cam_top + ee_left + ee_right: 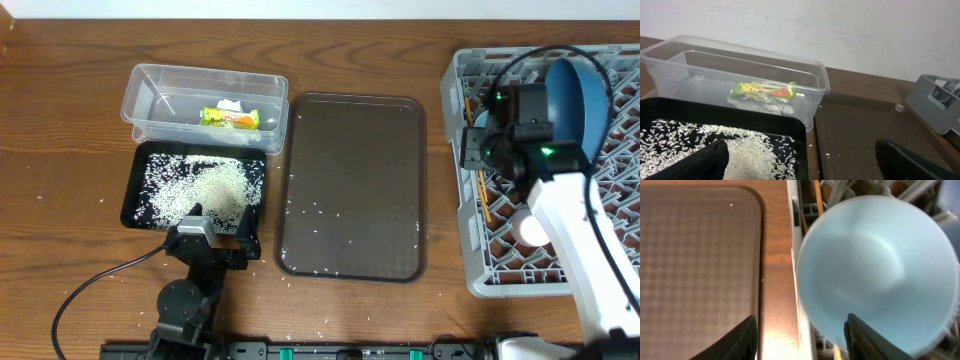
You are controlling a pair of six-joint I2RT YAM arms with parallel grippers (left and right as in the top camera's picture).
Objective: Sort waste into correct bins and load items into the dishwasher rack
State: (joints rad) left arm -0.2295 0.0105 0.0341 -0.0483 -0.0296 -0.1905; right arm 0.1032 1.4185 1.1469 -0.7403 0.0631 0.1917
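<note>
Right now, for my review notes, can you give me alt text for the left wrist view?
A clear tub holds a green-and-orange snack wrapper and a crumpled tissue, behind a black tray spread with white rice. The left claw hangs open in the foreground; a brown serving tray and the corner of a grey rack lie to the right.

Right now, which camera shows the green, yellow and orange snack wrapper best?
The left wrist view: the snack wrapper lies close and unobstructed inside the clear plastic tub. Overhead shows it small; the right wrist view misses it.
</note>
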